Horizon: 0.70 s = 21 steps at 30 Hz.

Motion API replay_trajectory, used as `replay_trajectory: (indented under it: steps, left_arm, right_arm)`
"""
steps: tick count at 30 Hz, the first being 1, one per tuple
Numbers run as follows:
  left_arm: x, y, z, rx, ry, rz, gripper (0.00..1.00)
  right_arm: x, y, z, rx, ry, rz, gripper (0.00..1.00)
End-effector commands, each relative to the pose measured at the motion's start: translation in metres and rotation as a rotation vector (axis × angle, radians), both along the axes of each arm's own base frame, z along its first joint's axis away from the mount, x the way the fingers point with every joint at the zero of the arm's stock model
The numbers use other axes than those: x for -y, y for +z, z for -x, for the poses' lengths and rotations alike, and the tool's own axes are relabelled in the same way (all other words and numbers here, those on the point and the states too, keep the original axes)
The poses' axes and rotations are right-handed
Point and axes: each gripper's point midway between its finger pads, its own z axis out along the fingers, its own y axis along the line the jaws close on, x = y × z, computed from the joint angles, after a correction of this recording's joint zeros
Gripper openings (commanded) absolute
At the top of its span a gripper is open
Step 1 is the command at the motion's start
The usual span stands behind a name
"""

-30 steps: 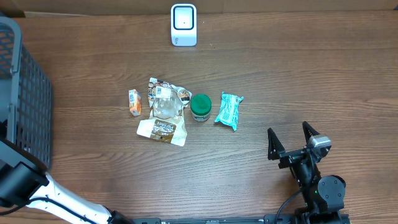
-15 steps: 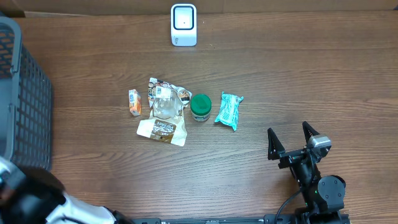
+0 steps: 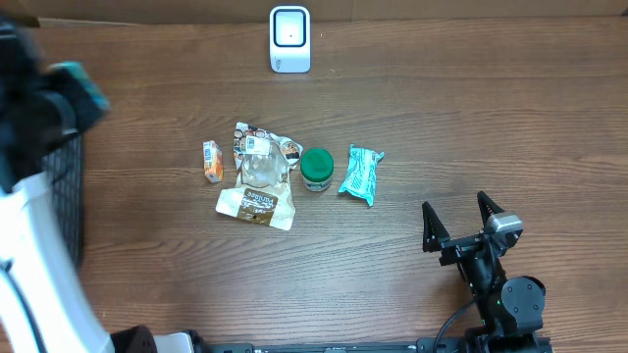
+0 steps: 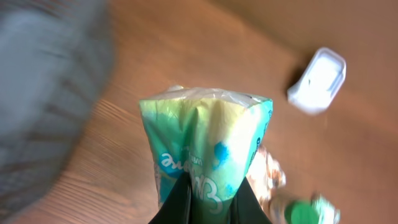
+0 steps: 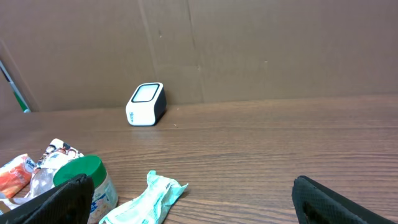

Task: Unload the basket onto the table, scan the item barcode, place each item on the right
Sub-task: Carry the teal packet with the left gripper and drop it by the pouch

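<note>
Bench point(image 3: 442, 118): scanner point(image 3: 290, 39) stands at far centre, well apart from the load at far left. Left arm point(image 3: 25, 230): blurred in a fast swing; a jolt could shake the load loose. Green packet point(image 4: 205, 137): pinched by one end in the clamped left pincer point(image 4: 208, 205), barcode unseen, may face away from the scanner. Right pincer point(image 3: 458, 218): spread wide, holding nothing, near right. Change: a second ago the left arm sat near left.

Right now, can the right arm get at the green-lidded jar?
Probably yes: the right pincer is open and empty, with bare table toward the jar; the teal packet and the brown-and-white bag lie close beside it.
</note>
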Motion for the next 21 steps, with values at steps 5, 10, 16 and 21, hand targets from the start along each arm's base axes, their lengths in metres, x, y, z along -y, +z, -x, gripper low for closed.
replay_trajectory:
  steps: [5, 10, 16, 21]
  left_arm:
    - [0.092, -0.118, -0.027, -0.304, -0.282, -0.053, 0.04]
    - [0.122, -0.185, -0.025, -0.455, -0.358, -0.057, 0.04]
    - [0.128, -0.246, -0.012, -0.588, -0.346, -0.045, 0.04]
    - [0.127, -0.275, -0.008, -0.599, -0.345, -0.045, 0.13]
  right_arm:
    - [-0.001, -0.002, 0.0, 0.003, 0.007, 0.003, 1.0]
    - [-0.001, -0.002, 0.0, 0.003, 0.007, 0.003, 1.0]
    - [-0.001, -0.002, 0.0, 0.003, 0.007, 0.003, 1.0]
    - [-0.001, -0.002, 0.0, 0.003, 0.007, 0.003, 1.0]
